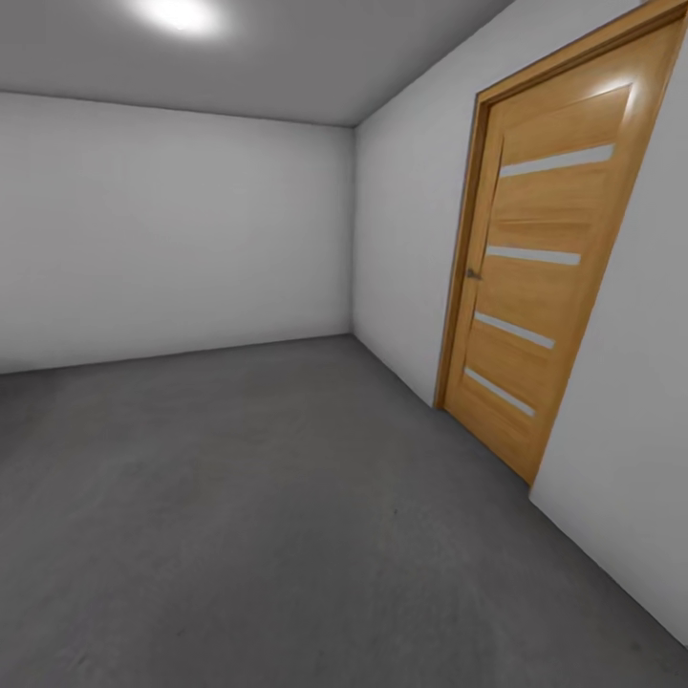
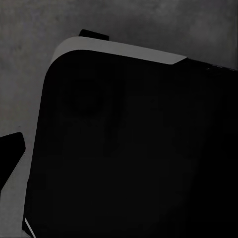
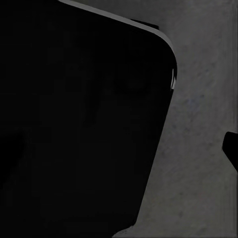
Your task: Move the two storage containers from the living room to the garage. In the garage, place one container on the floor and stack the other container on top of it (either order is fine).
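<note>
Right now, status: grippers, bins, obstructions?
Grippers: state cannot be told. Grey concrete floor ahead, white walls, closed wooden door at right. Dark robot body over floor in wrist views.

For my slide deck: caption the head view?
Bare room: grey concrete floor, white walls, closed wooden door at right.

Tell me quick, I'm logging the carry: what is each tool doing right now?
Left tool: cannot be told; the left wrist view is mostly a dark body.
Right tool: cannot be told; same in the right wrist view.
</note>
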